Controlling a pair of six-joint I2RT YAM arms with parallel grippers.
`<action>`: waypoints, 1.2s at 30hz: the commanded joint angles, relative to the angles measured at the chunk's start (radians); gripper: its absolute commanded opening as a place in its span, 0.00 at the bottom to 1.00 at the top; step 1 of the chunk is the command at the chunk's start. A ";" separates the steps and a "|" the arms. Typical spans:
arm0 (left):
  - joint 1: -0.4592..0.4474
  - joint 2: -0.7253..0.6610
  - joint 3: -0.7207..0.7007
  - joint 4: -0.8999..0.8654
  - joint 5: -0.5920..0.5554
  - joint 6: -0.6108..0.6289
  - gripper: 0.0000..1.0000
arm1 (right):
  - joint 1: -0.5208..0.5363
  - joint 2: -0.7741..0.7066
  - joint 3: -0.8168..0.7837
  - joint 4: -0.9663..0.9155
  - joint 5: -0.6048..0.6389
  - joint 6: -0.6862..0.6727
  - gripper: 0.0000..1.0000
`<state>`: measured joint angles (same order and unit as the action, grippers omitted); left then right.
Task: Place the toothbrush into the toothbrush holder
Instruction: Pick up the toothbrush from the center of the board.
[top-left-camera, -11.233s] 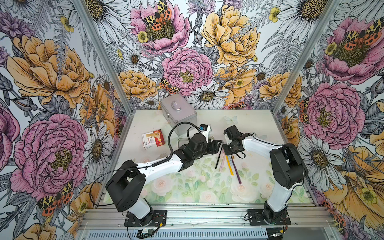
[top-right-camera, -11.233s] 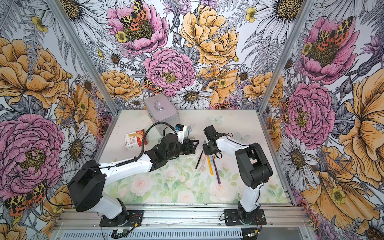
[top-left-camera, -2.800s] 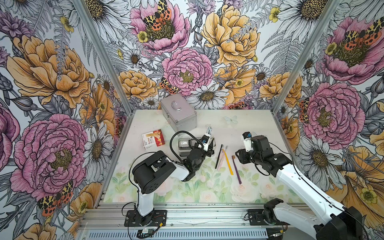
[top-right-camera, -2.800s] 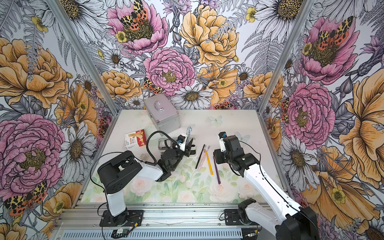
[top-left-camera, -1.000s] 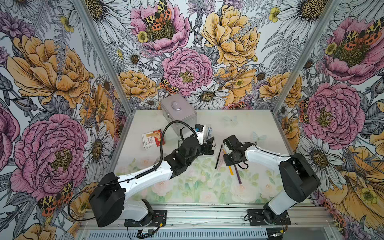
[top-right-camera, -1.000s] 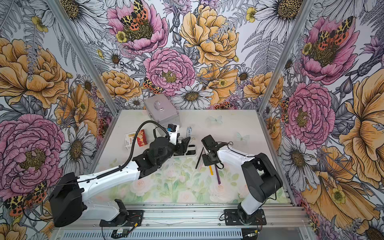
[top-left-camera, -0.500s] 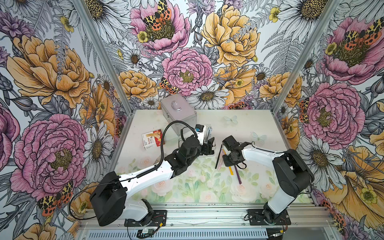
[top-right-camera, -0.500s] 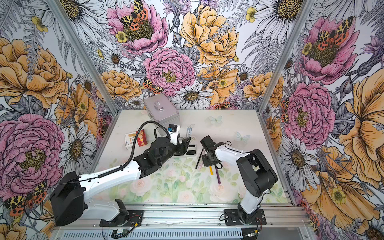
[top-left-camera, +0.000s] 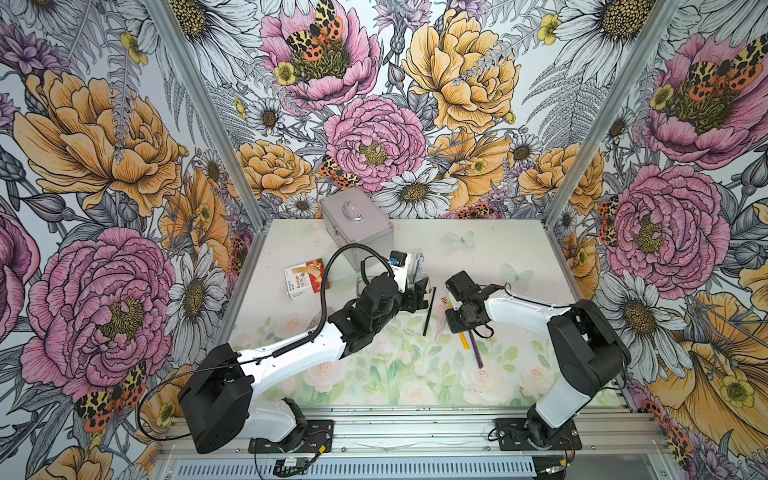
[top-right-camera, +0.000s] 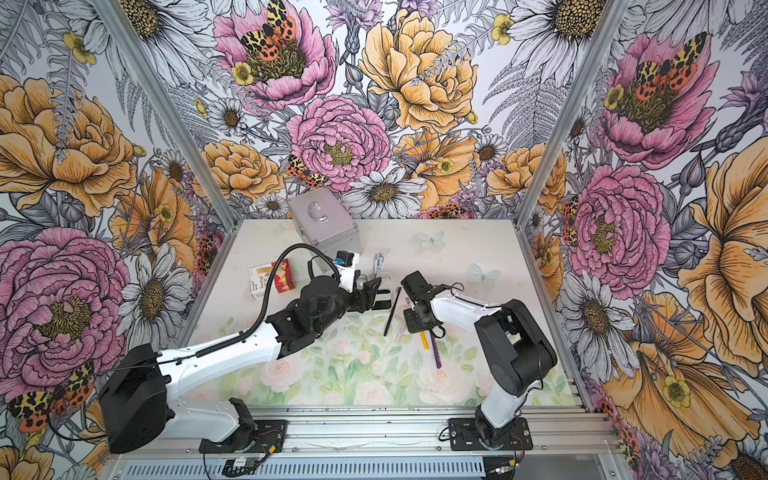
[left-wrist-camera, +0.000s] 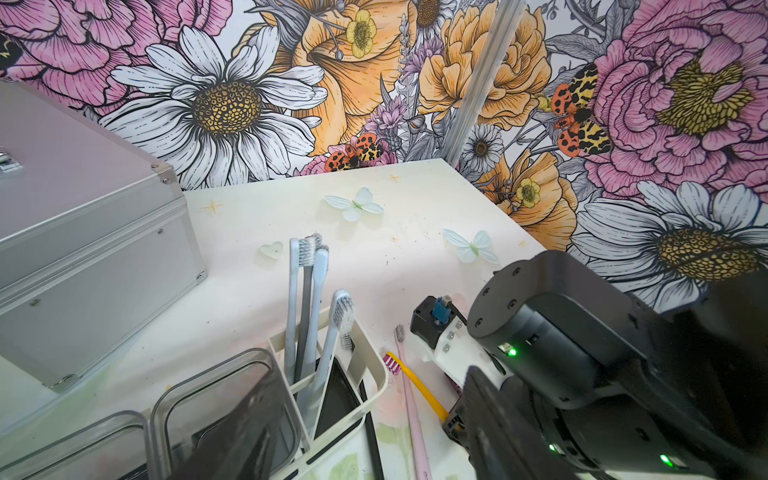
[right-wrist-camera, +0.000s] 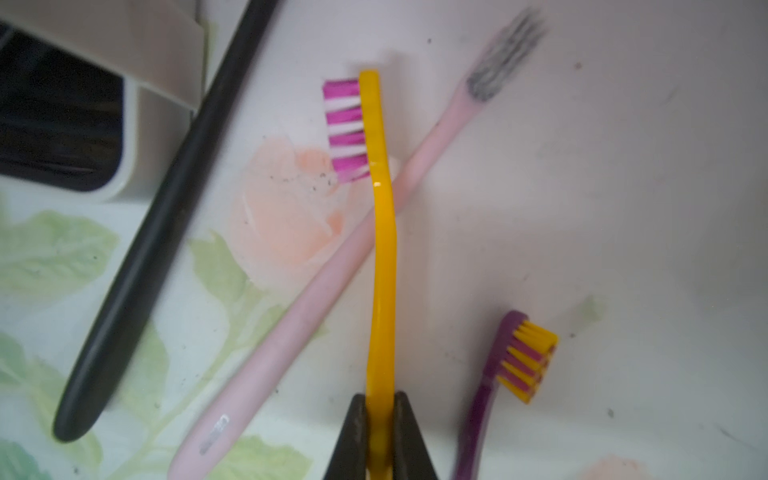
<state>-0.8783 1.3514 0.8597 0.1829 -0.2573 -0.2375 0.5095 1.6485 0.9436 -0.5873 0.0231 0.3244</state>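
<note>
The yellow toothbrush (right-wrist-camera: 380, 249), with pink-and-white bristles, lies on the table just right of the toothbrush holder (left-wrist-camera: 376, 374). My right gripper (right-wrist-camera: 380, 419) is shut on its handle, fingers pointing down at the table; both top views show it (top-left-camera: 456, 328) (top-right-camera: 417, 326). The white holder (top-left-camera: 426, 279) has several pale toothbrushes (left-wrist-camera: 307, 316) standing in its slotted end. My left gripper (left-wrist-camera: 368, 399) stands open and straddles that end. One of its fingers is over a clear cup, the other is beyond the rim. Both top views show it (top-left-camera: 419, 297) (top-right-camera: 376, 297).
A pink toothbrush (right-wrist-camera: 291, 316), a black one (right-wrist-camera: 166, 232) and a purple one (right-wrist-camera: 482, 399) lie beside the yellow one. A silver metal case (top-left-camera: 357, 226) stands at the back. A red-and-white box (top-left-camera: 305, 277) lies left of the holder.
My right gripper has closed onto the yellow toothbrush's handle, and the right arm has folded in a little. The left arm has risen a little and shifted sideways; the holder has stayed put.
</note>
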 joint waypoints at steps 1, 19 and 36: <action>0.015 -0.020 0.004 0.015 0.077 -0.019 0.69 | 0.004 -0.115 -0.016 0.012 -0.002 -0.005 0.00; 0.017 0.095 0.117 0.059 0.323 -0.062 0.70 | 0.006 -0.527 -0.072 0.012 -0.135 -0.051 0.00; -0.005 0.287 0.258 0.055 0.398 -0.118 0.69 | 0.006 -0.604 -0.071 0.011 -0.173 -0.050 0.00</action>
<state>-0.8761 1.6230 1.0874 0.2272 0.1028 -0.3359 0.5102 1.0691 0.8730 -0.5873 -0.1368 0.2867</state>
